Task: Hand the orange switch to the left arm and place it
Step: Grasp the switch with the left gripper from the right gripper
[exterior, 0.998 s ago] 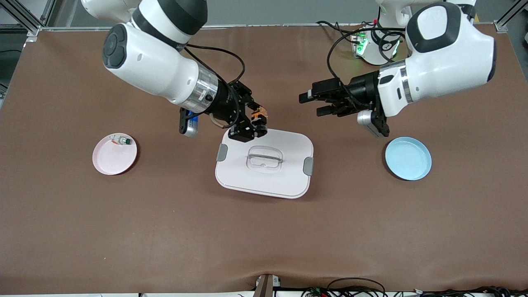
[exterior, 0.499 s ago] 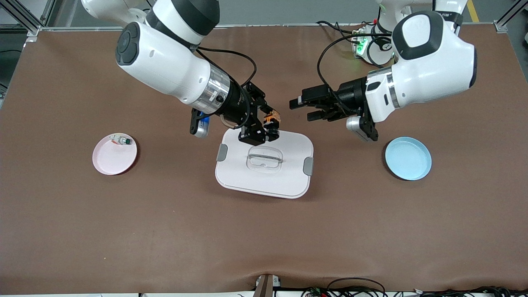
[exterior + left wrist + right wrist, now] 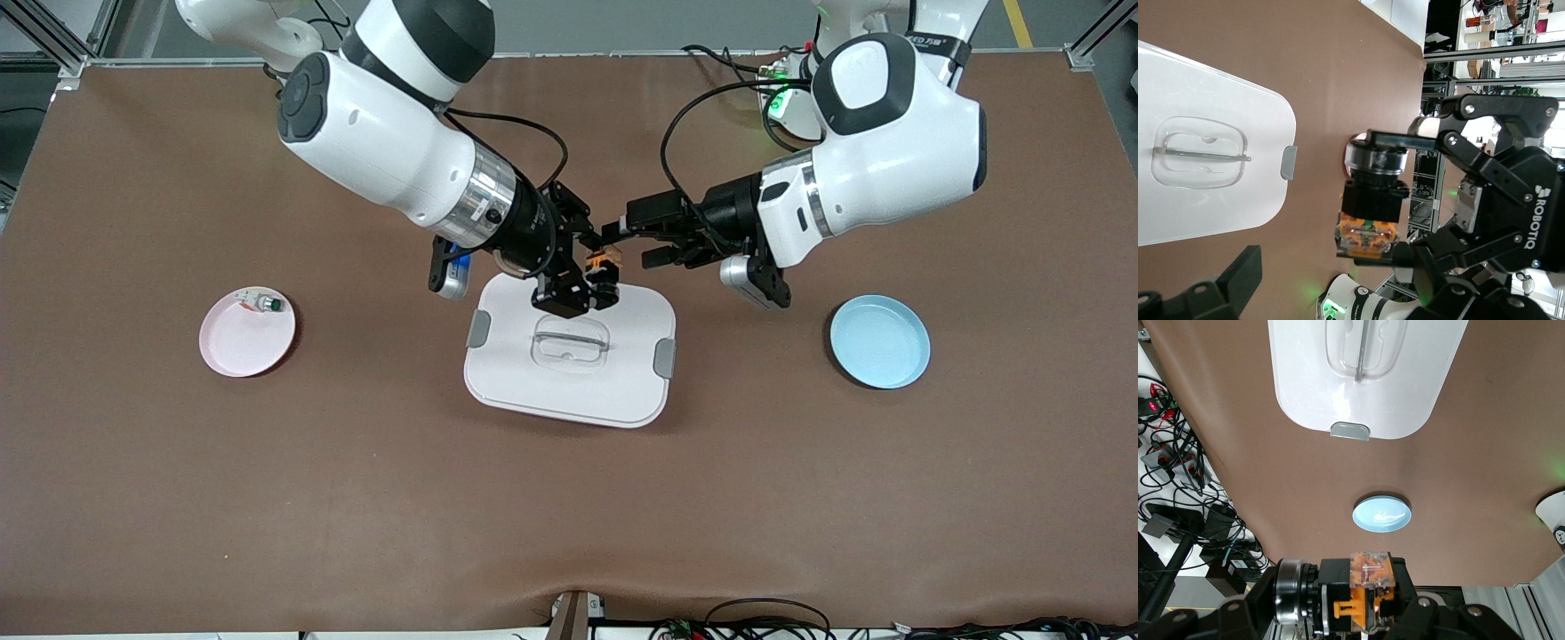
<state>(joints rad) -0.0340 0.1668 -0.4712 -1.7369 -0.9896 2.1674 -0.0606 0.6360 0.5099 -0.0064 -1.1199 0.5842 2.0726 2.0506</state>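
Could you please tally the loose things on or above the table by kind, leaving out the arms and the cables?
Plates: 2, the pink plate and the blue plate
Switches: 2, the orange switch held above the box, and the green-capped switch on the pink plate
Boxes: 1, the box
Total: 5

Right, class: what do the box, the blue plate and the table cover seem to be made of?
Box: probably white plastic, smooth and slightly glossy, with a clear recessed handle and grey latches.
Blue plate: likely plastic or melamine; even pale colour, soft sheen, raised rim.
Table cover: seemingly a brown matte mat or fabric; dull, faintly rippled near the edge.
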